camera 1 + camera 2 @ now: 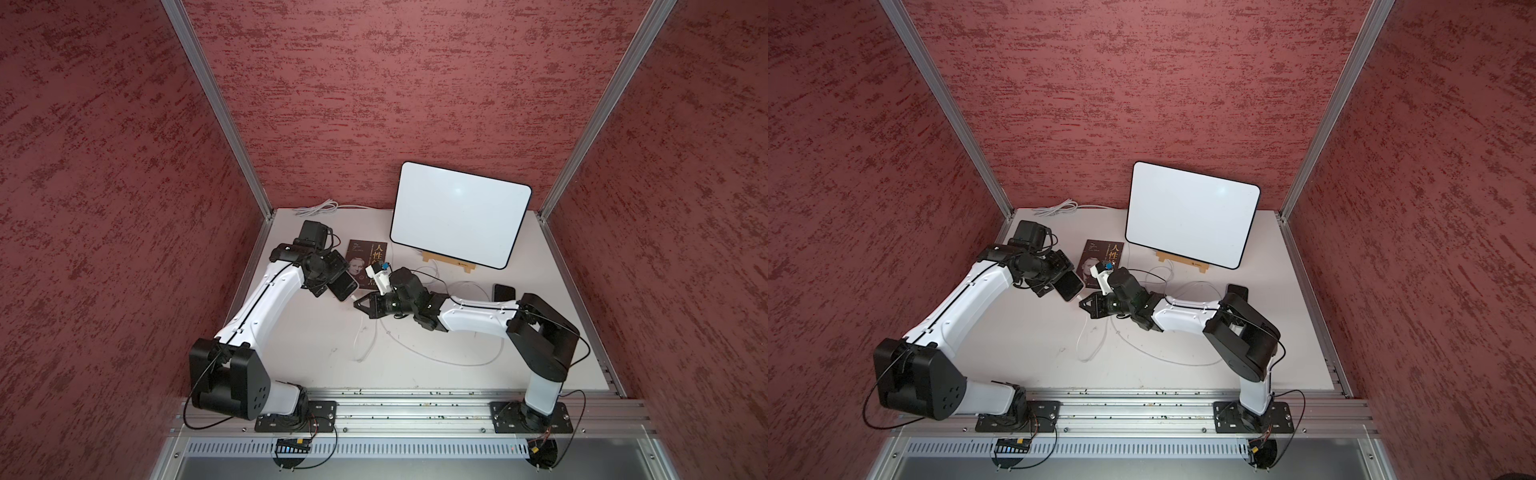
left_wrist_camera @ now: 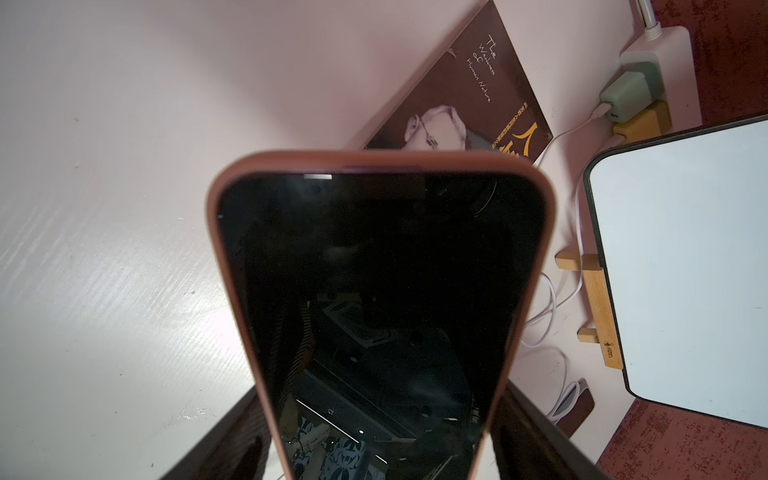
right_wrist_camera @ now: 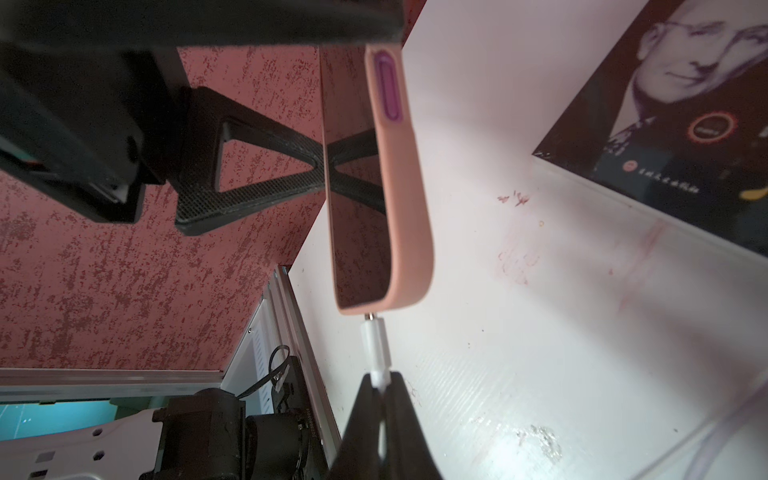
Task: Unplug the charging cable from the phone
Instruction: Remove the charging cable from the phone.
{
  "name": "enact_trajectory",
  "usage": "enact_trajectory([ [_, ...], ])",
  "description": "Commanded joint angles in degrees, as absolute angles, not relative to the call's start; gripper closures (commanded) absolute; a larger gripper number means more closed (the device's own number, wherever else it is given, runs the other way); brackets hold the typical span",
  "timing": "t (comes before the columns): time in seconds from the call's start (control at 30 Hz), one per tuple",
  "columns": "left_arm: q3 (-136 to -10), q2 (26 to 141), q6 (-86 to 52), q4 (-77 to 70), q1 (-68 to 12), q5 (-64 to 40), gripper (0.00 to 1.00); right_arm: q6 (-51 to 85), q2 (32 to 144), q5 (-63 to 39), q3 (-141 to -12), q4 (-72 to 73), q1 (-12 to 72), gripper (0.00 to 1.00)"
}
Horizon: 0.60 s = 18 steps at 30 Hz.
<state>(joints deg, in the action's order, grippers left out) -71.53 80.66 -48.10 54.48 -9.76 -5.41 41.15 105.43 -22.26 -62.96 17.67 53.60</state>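
Right tool (image 3: 381,382), cable (image 3: 376,345), lengthwise phone (image 3: 401,187): collinear

Book (image 2: 457,104), upper right of left wrist frame: white script "The Weakness of Human Nature". In a top view, gold "人性" on cover (image 1: 360,262).

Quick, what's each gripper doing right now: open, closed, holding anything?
Left gripper: closed on the phone.
Right gripper: closed on the charging cable, just behind its plug.
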Motion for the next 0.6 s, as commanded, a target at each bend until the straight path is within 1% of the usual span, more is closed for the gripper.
enact_trajectory([
  [0.0,-74.5,80.3,-46.2,52.3,-8.0,-2.5,0.39,40.6,103.8,-21.9,-61.4,15.6,54.1,1.00],
  [0.33,-74.1,80.2,-45.9,52.5,-7.1,-1.9,0.39,38.7,102.7,-20.8,-61.5,13.6,54.0,1.00],
  [0.57,-68.9,77.5,-46.1,51.6,-5.7,-2.2,0.39,34.9,102.0,-16.0,-66.9,4.7,51.9,1.00],
])
